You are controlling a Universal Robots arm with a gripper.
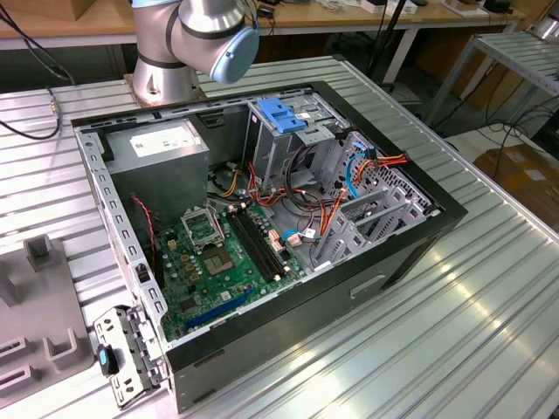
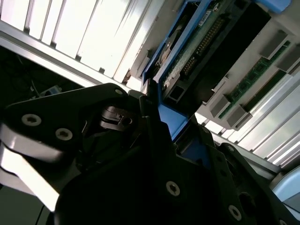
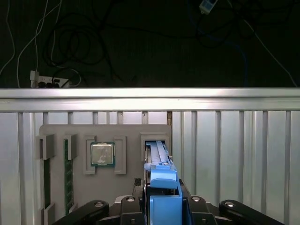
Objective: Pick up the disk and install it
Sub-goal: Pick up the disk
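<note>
The disk (image 3: 158, 161) stands on edge in a slot of a grey holder tray (image 3: 126, 133), its black body edged with blue rails and a blue end tab nearest the camera. In the second wrist view the disk (image 2: 192, 51) shows its circuit-board side and connectors. My gripper (image 3: 165, 208) straddles the blue end tab, with a black finger pressed against each side. In the second wrist view the gripper (image 2: 164, 124) clamps the same blue edge. The disk still sits in its slot.
The tray also holds a processor chip (image 3: 102, 153) and green memory sticks (image 3: 68, 173) on the ribbed metal table. The open computer case (image 1: 262, 218) lies on its side, with a grey drive cage and light-blue latch plate (image 1: 281, 113). The arm's base (image 1: 188, 44) stands behind it.
</note>
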